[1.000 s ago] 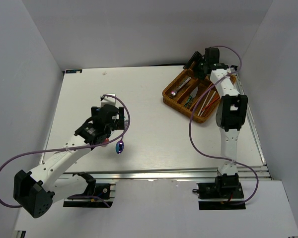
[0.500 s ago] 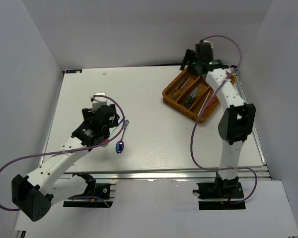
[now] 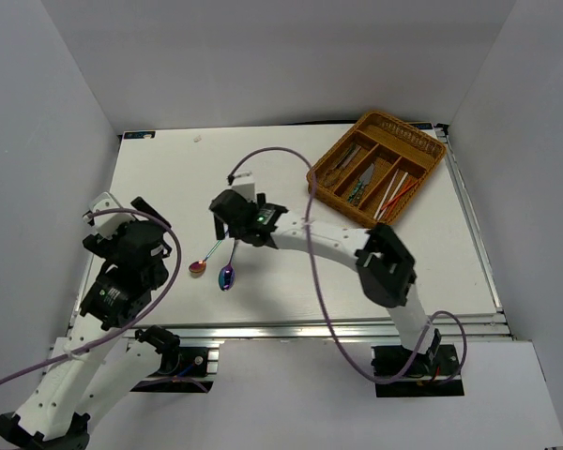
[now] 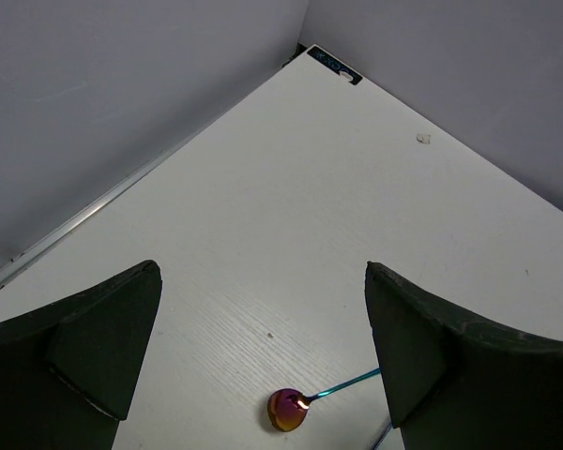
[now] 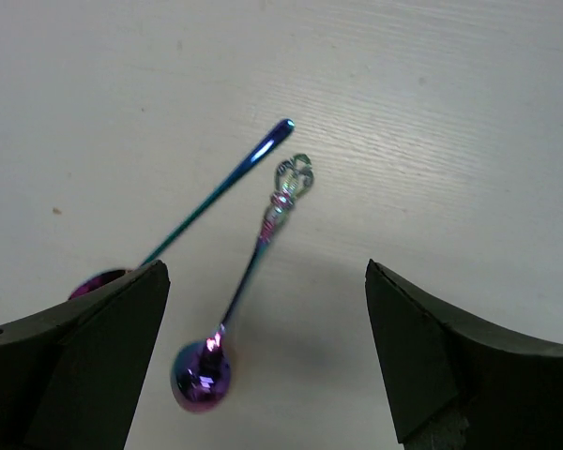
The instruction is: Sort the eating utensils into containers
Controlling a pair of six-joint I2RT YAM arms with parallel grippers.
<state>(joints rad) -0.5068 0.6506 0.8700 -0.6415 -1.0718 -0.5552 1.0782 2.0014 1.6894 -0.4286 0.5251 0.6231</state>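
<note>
Two iridescent blue-purple spoons lie on the white table. One has a thin teal handle (image 3: 199, 267) (image 4: 288, 410) (image 5: 216, 192). The other has an ornate handle end (image 3: 226, 276) (image 5: 206, 373). My right gripper (image 3: 227, 217) (image 5: 263, 319) is open and empty, hovering above both spoons. My left gripper (image 3: 122, 220) (image 4: 261, 300) is open and empty, raised left of the spoons. The brown wicker tray (image 3: 428, 148) stands at the back right. It holds several utensils, among them red-orange chopsticks (image 3: 400, 192).
White walls close in the table on the left, back and right. A small dark label (image 3: 139, 136) (image 4: 334, 67) sits in the far left corner. My right arm stretches across the table's middle from its base (image 3: 408, 356).
My right arm swung from the tray to the middle of the table, over the spoons. My left arm pulled back left and up. The teal-handled spoon now shows on the table.
</note>
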